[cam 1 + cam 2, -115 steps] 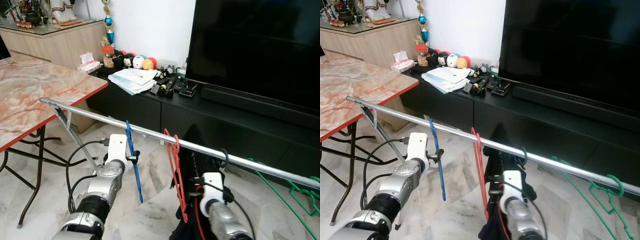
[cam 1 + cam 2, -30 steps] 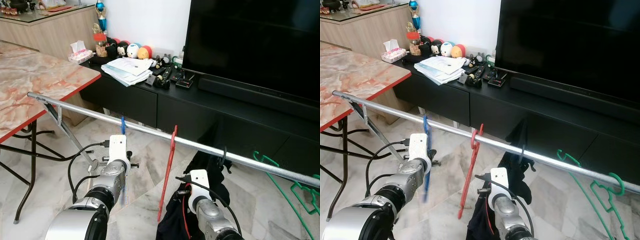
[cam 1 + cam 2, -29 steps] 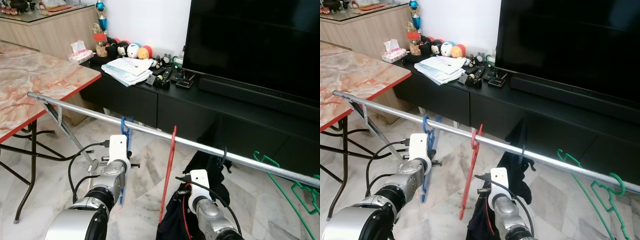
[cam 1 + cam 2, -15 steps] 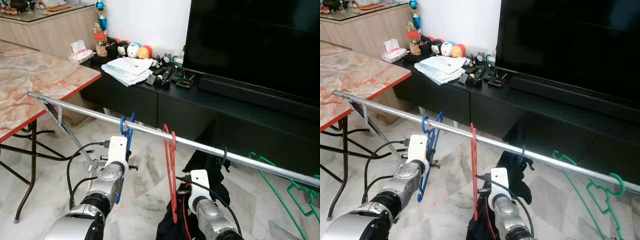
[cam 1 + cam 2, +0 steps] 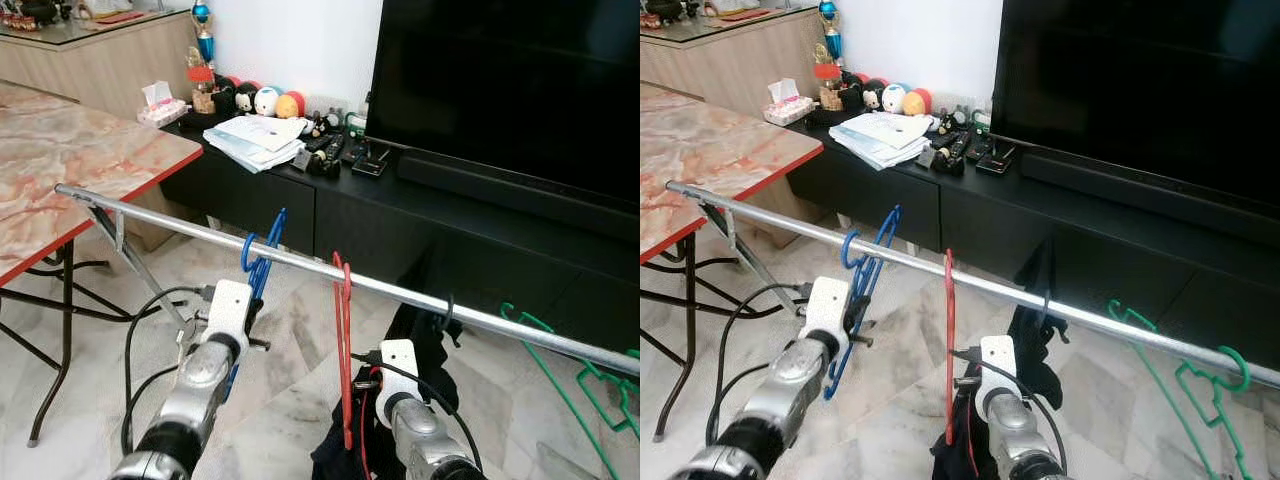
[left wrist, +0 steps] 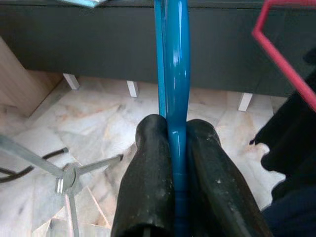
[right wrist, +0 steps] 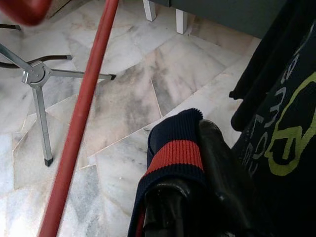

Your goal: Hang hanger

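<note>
My left gripper (image 6: 177,163) has its fingers pressed tight on the blue hanger (image 5: 258,268), whose hook sits over the rail (image 5: 300,263), just left of the red hanger (image 5: 343,340). My right gripper (image 7: 197,197) is down below the rail, fingers pinched on a dark cloth (image 7: 173,153) with red stripes at its edge.

What worries me: the blue hanger hangs tilted, and I judge its hook may not be fully seated. If I let go now or pull away at an angle, it could slip off or swing into the red hanger just beside it. The cable at my left wrist runs near the rail's leg (image 5: 140,270), so a careless retreat might snag it. The cloth in my right gripper could drag on the black garment (image 5: 1035,340) hanging nearby if I move that arm.

The floor (image 5: 290,370) is pale marble, smooth. A marble-topped table (image 5: 70,170) stands to my left. Beyond the rail sits a low black cabinet (image 5: 330,200) with papers (image 5: 255,140), small toys and a large TV (image 5: 510,90). Green hangers (image 5: 1185,385) hang at the rail's far right.
</note>
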`<state>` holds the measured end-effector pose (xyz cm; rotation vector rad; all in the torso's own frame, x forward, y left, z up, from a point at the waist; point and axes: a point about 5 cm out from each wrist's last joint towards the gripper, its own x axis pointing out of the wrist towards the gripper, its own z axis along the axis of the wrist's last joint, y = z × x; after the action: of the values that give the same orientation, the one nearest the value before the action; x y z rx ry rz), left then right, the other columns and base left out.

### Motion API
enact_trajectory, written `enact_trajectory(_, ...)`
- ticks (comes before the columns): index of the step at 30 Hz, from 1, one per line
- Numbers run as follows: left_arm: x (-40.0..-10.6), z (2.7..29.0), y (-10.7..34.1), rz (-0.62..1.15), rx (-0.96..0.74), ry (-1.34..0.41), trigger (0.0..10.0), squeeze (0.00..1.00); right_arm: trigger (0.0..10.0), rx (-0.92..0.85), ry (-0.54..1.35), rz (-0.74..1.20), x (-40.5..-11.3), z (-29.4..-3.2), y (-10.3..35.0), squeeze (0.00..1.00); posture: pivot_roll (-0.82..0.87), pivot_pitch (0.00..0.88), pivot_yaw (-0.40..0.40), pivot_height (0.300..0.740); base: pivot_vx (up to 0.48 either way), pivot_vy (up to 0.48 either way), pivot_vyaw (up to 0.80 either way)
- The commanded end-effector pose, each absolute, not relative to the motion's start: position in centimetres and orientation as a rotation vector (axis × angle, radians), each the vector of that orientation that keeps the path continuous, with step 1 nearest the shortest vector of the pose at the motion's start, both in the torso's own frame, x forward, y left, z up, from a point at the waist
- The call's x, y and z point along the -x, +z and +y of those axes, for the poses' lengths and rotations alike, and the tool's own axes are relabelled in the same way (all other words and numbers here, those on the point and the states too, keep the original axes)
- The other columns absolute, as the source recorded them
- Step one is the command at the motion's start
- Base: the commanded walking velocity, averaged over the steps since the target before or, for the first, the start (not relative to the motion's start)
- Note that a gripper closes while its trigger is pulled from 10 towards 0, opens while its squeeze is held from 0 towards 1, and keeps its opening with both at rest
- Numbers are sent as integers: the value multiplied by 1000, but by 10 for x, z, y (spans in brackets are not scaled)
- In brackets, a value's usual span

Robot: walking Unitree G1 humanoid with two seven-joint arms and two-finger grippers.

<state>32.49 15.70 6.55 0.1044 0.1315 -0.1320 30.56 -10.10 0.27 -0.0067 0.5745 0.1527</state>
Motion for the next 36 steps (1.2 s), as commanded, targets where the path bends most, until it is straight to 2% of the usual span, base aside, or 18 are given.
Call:
enact_trajectory(1,-319,158,67,102,-112,-141,10000,0,10000,-11,149,596,-301,-100,-2,0,-67,10,22,740,0,0,0)
enact_trajectory(4,-296,160,54,119,-98,-104,10000,0,10000,-11,144,598,-300,-100,-3,0,-52,0,22,740,0,0,0)
enact_trajectory(12,-274,156,43,168,-46,-91,10000,0,10000,-11,135,597,-300,-99,-3,0,-47,0,29,740,-34,0,0)
enact_trajectory(36,-275,155,51,187,-43,-84,10000,0,10000,-77,42,490,-303,-99,4,0,-45,13,38,740,-289,0,0)
